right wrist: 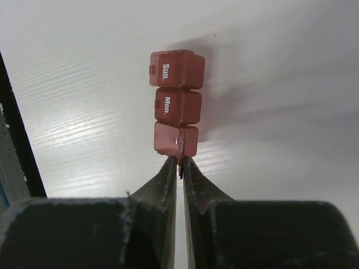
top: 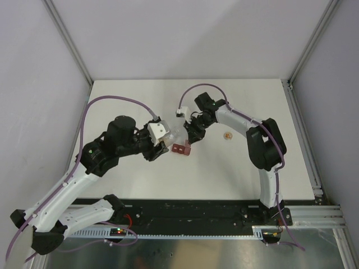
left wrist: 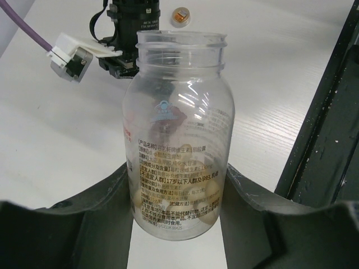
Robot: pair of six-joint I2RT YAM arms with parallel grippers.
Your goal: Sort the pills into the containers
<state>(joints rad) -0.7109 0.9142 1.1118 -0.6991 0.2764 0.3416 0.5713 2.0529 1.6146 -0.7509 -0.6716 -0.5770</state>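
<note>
Here a white desk (top: 252,112) stands between grey walls (top: 33,84). The containers (right wrist: 175,106) lie mid-desk, their long axis pointing straight away from the right end effector (right wrist: 180,163), which is pinched together on the nearest compartment's edge. Just left of them, the left end effector (left wrist: 176,185) clamps a clear bottle (left wrist: 179,101).

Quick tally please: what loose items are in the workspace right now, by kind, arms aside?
Clear plastic labelled bottle: 1
Dark red plastic three-compartment strip: 1
Small round clear vial with orange contents: 1
Total: 3, leaving out the bottle's pills, too overlapped to count.
</note>
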